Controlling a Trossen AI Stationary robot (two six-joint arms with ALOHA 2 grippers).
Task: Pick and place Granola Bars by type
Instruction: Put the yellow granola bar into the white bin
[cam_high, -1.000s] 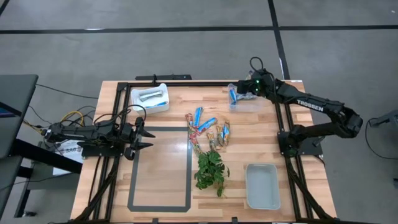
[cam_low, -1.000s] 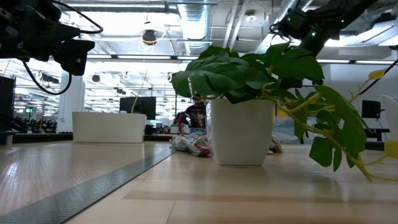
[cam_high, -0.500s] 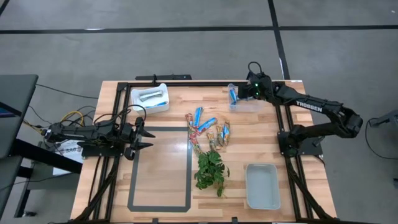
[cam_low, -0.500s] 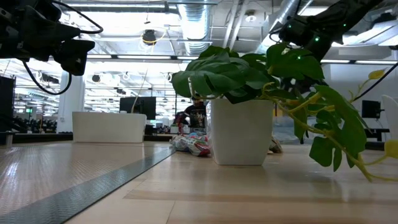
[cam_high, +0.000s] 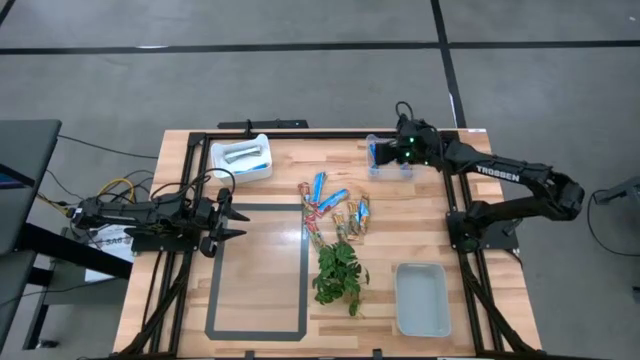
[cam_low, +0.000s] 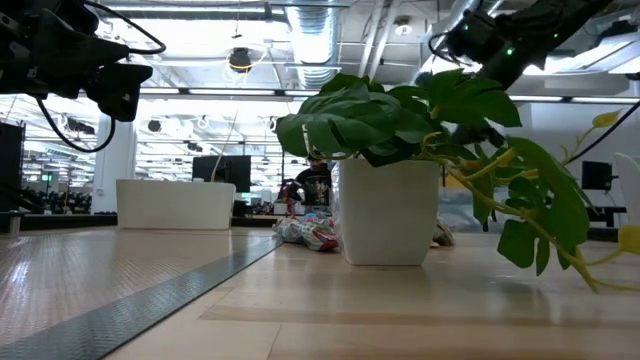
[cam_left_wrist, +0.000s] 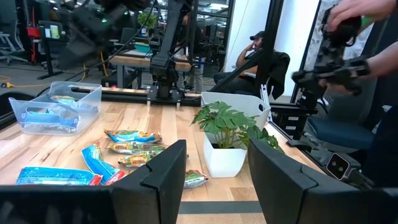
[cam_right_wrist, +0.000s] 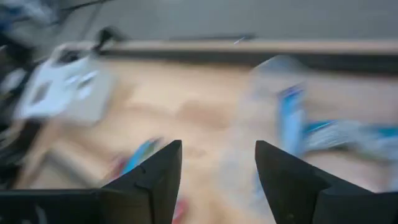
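Note:
Several Granola Bars (cam_high: 335, 205) in blue and red wrappers lie loose on the wood at the table's middle; they also show in the left wrist view (cam_left_wrist: 127, 146). More blue bars (cam_right_wrist: 289, 118) lie inside a clear bin (cam_high: 388, 165) at the far right. Silver-blue bars lie in a white bin (cam_high: 242, 158) at the far left. My right gripper (cam_high: 385, 151) hangs open above the clear bin, and its fingers (cam_right_wrist: 155, 168) have nothing between them. My left gripper (cam_high: 238, 215) waits open at the table's left side, pointing level toward the middle.
A green plant (cam_high: 338, 272) in a white pot (cam_left_wrist: 233, 155) stands near the bars on the near side. A grey tray (cam_high: 421, 297) lies at the near right. A dark taped rectangle (cam_high: 258, 270) marks the near left. People show in the room beyond the table.
My right gripper has swung a little toward the table's near edge and left above the clear bin, and it has tipped as it went. My left arm has kept still.

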